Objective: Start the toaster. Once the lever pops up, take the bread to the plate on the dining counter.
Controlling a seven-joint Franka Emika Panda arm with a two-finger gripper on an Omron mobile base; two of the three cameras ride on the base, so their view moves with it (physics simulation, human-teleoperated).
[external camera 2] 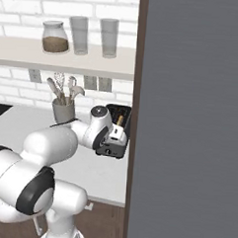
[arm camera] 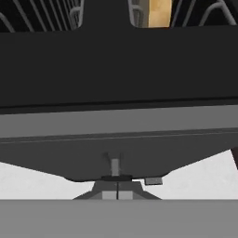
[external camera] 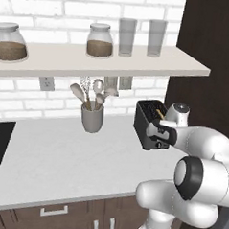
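1. The toaster [external camera: 149,122], a small dark box, is seen right of centre in the left base view, standing on the white worktop [external camera: 60,161] below the brick wall, hard against the dark tall cabinet [external camera: 211,50] at the right of the frame.
2. In the right base view the toaster [external camera 2: 117,135] is found at mid-frame, just left of a broad grey panel [external camera 2: 190,120] taking up the right half of the picture.
3. The bread [external camera: 159,112] is seen as a thin tan sliver standing in one top slot of the toaster; in the hand view it [arm camera: 159,13] is shown at the top edge, right of centre, between the slot wires.
4. The gripper [arm camera: 117,194] is held at the toaster's front face, low down; in the hand view the two finger tips are seen pressed together at the bottom centre, with no gap between them and nothing between the jaws.
5. A small pale upright part [arm camera: 115,166] on the toaster's face is seen directly above the closed tips; whether it is touched cannot be told.
6. A grey utensil holder [external camera: 92,116] with spoons and a whisk is placed left of the toaster, well apart from it.
7. On the shelf [external camera: 105,60] in the upper part of the left base view, two jars and two glasses are stood.
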